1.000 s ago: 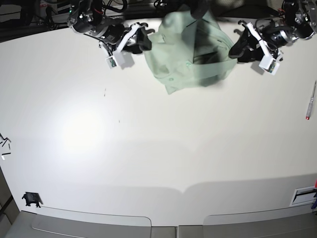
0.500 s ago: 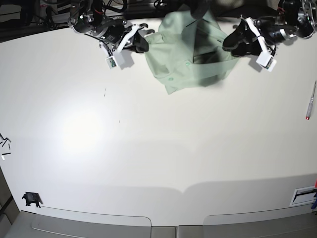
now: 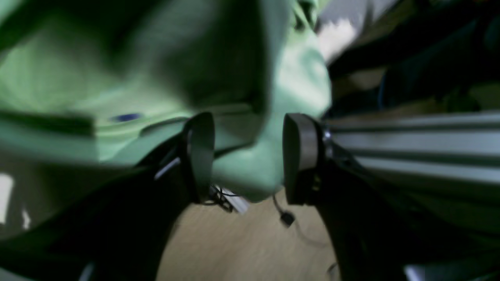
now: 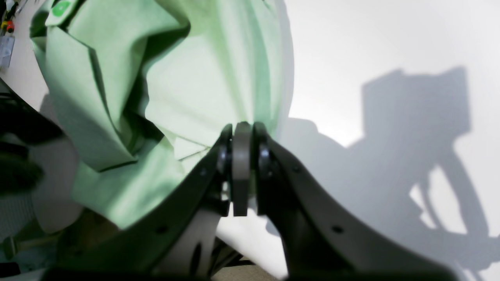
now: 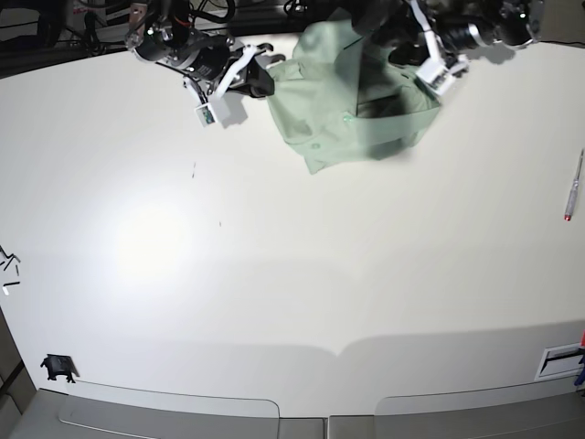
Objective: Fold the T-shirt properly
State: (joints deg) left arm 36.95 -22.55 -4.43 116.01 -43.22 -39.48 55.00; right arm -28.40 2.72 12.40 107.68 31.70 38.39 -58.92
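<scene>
Mint-green cloth fills most of the left wrist view: the shirt hangs blurred in front of the lens, and a fold of it sits in the gap between the two dark fingers of the left claw. Those fingers stand well apart, released, and I cannot tell whether either pad touches the cloth.

From the right wrist view, the right claw is clenched, its pads pressed together on the edge of the shirt, which bunches in deep folds up and to the left. The white table lies beside it, carrying the arm's shadow.

From the base view, the shirt lies crumpled at the far edge of the table, between the two arms. The right claw meets its left edge; the left claw reaches in over its upper right part. A pen lies near the table's right edge, well apart from the shirt.
</scene>
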